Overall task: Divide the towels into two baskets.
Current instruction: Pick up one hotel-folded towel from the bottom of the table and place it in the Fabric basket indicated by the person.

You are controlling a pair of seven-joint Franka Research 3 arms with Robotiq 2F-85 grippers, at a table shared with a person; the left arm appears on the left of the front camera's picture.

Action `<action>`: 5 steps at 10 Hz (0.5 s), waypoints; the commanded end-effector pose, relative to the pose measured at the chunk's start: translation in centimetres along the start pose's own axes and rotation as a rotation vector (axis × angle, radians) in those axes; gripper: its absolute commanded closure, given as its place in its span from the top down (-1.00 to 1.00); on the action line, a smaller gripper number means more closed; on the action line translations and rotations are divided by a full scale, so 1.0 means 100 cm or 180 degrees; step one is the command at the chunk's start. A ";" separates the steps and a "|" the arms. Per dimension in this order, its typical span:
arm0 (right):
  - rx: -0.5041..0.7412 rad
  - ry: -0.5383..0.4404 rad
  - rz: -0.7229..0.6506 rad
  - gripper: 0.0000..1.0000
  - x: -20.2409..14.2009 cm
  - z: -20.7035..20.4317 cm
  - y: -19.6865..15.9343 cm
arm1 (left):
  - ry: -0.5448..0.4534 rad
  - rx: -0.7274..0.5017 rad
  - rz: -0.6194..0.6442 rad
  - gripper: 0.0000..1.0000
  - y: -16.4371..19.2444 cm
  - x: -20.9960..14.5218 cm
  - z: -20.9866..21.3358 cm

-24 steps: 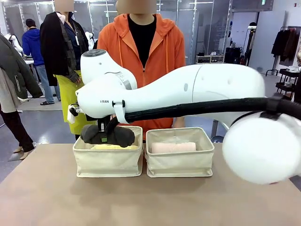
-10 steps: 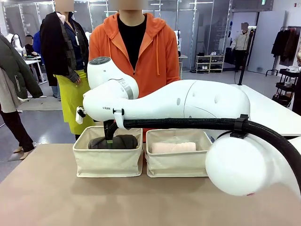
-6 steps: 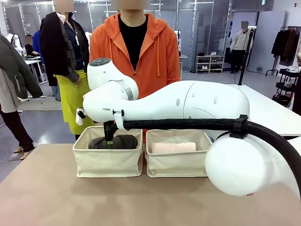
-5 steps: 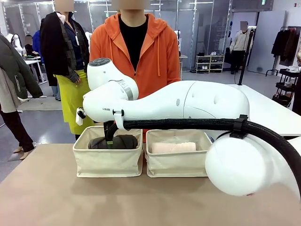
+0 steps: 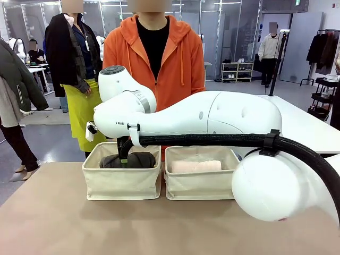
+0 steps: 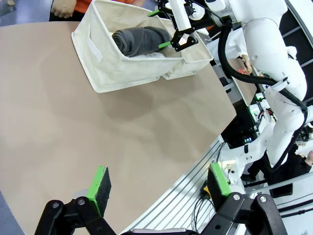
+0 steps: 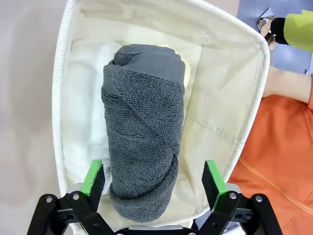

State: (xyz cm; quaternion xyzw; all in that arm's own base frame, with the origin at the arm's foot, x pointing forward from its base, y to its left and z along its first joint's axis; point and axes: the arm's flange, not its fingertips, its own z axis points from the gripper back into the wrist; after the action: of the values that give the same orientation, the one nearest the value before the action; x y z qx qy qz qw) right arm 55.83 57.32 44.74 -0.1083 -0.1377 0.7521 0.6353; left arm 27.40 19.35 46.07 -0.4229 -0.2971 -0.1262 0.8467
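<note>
Two cream baskets stand side by side at the far edge of the table, the left basket and the right basket. A dark grey towel lies in the left basket on top of a pale yellow towel. My right gripper hangs open over the grey towel, one green pad on each side and clear of it. The right basket holds a pale pink towel. My left gripper is open and empty above the near table edge.
A person in an orange hoodie stands just behind the baskets. My right arm stretches across from the right, above the right basket. Bare tan tabletop lies in front of the baskets.
My right gripper has lowered the dark grey towel into the left basket and opened off it. Over the last second the arm has stayed still.
</note>
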 end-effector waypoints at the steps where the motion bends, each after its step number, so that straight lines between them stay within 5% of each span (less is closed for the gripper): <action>1: 0.0000 0.0000 0.0000 1.00 0.000 0.000 0.000 | -0.0015 -0.0011 -0.0036 1.00 -0.001 0.002 0.003; 4: 0.0009 0.0065 -0.0258 1.00 -0.026 0.076 0.016 | -0.0015 -0.0011 -0.0036 1.00 -0.001 0.002 0.003; 5: 0.0117 -0.0126 -0.0485 1.00 -0.047 0.095 0.026 | -0.0015 -0.0011 -0.0036 1.00 -0.001 0.002 0.003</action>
State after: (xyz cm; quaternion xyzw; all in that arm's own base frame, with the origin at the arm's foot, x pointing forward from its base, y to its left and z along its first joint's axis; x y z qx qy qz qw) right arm 54.25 55.49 51.99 -0.1043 -0.1462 0.7329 0.6562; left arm 27.40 19.35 46.07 -0.4228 -0.2972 -0.1262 0.8468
